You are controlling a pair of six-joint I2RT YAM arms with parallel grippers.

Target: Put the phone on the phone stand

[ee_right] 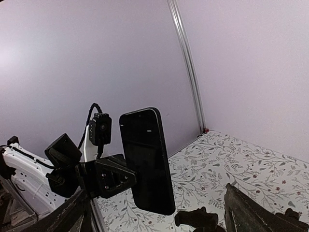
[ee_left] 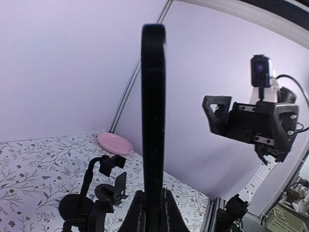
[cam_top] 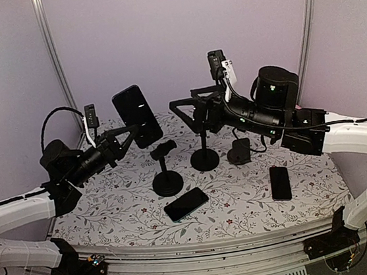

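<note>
My left gripper (cam_top: 127, 132) is shut on a black phone (cam_top: 138, 115) and holds it upright in the air, above and left of a black phone stand (cam_top: 167, 178) with a clamp head. In the left wrist view the phone (ee_left: 153, 116) shows edge-on between my fingers (ee_left: 133, 215). My right gripper (cam_top: 184, 108) is open and empty, raised over a second black stand (cam_top: 204, 157), facing the held phone (ee_right: 147, 159). Its fingers (ee_right: 248, 215) stand wide apart.
Two more dark phones lie flat on the floral cloth, one near the front centre (cam_top: 186, 204) and one at the right (cam_top: 280, 183). A small black folding stand (cam_top: 239, 151) sits behind the right arm. A pink plate (ee_left: 115, 143) lies by the back wall.
</note>
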